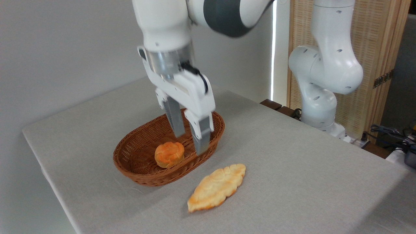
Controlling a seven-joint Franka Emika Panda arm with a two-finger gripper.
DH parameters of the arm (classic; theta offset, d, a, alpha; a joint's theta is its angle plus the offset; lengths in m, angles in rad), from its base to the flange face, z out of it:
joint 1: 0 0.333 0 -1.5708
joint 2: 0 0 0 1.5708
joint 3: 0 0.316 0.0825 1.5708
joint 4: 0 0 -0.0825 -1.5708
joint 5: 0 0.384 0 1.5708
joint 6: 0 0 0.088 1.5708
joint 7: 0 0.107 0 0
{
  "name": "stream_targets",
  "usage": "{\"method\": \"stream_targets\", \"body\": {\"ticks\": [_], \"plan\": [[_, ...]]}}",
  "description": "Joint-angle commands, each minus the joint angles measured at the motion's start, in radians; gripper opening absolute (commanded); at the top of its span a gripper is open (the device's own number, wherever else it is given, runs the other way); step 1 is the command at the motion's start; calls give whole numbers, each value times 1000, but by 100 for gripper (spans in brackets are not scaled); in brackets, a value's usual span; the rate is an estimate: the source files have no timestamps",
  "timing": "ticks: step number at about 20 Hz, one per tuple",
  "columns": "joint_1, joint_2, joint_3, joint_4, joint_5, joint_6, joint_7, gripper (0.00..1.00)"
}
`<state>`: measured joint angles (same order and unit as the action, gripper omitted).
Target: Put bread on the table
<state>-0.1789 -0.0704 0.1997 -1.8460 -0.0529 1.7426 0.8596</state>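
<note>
Basket: oval brown wicker, on the table just behind and to the left of the bread; its near rim is close to the bread but apart from it.
Bun: small, round, knotted, orange; sits inside the basket, toward its near right part.
Table: broad grey cloth-like top; carries the basket and the bread.
My arm: white, its base at the far right edge of the table, reaching overhead to the pincer.
Cables: dark, off the table at the far right.
Screen: pale slatted panel behind my arm's base.
In the way: only the basket wall lies between the bun and the bread; the cloth round the bread is bare.
My pincer: open, both fingers spread with a clear gap, holding nothing; pointing down over the right end of the basket, fingertips in front of the basket's interior and rim, above and behind the bread.
Bread: lies flat on the table in front of the basket, on the right of it, apart from my fingers.
Bread, look: long, leaf-shaped, golden with a darker orange lower end, scalloped ridged edge, both ends tapered, lying diagonally from lower left to upper right.
</note>
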Motion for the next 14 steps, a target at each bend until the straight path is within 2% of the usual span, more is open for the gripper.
{"method": "stream_targets", "body": {"ticks": [1, 6, 14], "plan": [[-13, -9, -51, 59, 13, -20, -60, 100], [-13, 6, -80, 107, 13, -18, -186, 100], [-13, 21, -83, 107, 12, -26, -182, 100]]}}
